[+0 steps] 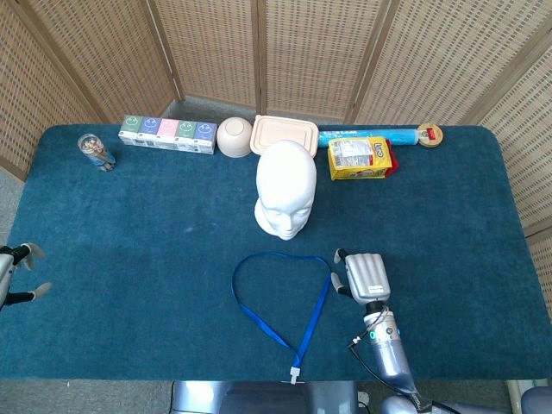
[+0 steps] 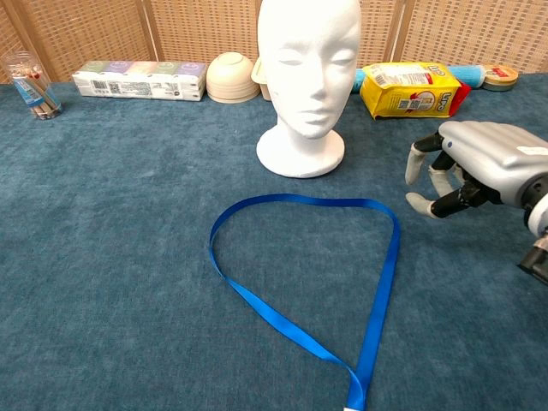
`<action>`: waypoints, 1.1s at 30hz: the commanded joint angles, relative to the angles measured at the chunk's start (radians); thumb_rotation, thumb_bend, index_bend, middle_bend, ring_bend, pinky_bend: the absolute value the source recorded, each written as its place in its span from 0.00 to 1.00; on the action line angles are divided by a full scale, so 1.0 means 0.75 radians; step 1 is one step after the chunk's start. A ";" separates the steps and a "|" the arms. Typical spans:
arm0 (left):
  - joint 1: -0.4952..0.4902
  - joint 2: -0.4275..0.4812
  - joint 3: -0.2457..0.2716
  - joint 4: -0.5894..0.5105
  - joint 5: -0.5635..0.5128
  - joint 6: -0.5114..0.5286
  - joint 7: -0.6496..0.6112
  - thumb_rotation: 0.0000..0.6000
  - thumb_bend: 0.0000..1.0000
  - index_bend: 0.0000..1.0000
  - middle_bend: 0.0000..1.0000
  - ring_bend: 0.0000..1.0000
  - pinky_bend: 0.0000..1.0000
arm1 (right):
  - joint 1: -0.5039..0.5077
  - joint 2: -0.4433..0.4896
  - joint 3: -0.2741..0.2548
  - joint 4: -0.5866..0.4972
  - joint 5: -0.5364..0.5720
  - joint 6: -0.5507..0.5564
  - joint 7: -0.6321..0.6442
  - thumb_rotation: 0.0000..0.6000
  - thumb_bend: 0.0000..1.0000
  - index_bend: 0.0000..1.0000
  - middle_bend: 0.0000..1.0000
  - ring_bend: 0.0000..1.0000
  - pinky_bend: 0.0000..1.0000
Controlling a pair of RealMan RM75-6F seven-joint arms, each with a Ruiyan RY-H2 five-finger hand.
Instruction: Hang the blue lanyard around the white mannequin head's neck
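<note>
The white mannequin head (image 1: 285, 190) (image 2: 308, 81) stands upright at the table's middle, facing the robot. In front of it the blue lanyard (image 1: 285, 302) (image 2: 308, 274) lies flat in a loop, its white clip end at the near edge. My right hand (image 1: 362, 276) (image 2: 475, 167) hovers palm down just right of the loop's right side, fingers apart and bent down, holding nothing. My left hand (image 1: 17, 276) shows only at the far left edge of the head view, fingers spread, empty.
Along the back edge stand a glass of sticks (image 1: 95, 152), a row of small cartons (image 1: 167, 134), a cream bowl (image 1: 234, 136), a beige lidded box (image 1: 285, 134), a yellow snack bag (image 1: 360, 158), a blue roll (image 1: 366, 135) and a tape reel (image 1: 429, 134).
</note>
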 commanded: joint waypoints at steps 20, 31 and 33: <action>-0.043 -0.005 -0.004 0.009 0.003 -0.041 0.003 0.84 0.16 0.43 0.56 0.51 0.33 | 0.056 -0.147 0.011 0.155 0.065 -0.043 -0.025 0.80 0.40 0.42 0.84 1.00 1.00; -0.052 -0.020 0.000 0.028 -0.005 -0.055 0.001 0.84 0.16 0.43 0.56 0.51 0.33 | 0.093 -0.191 0.047 0.244 0.116 -0.075 -0.043 0.79 0.40 0.43 0.84 1.00 1.00; -0.054 -0.023 0.001 0.028 -0.005 -0.057 0.003 0.85 0.16 0.43 0.56 0.51 0.33 | 0.101 -0.199 0.054 0.259 0.124 -0.085 -0.042 0.79 0.40 0.43 0.84 1.00 1.00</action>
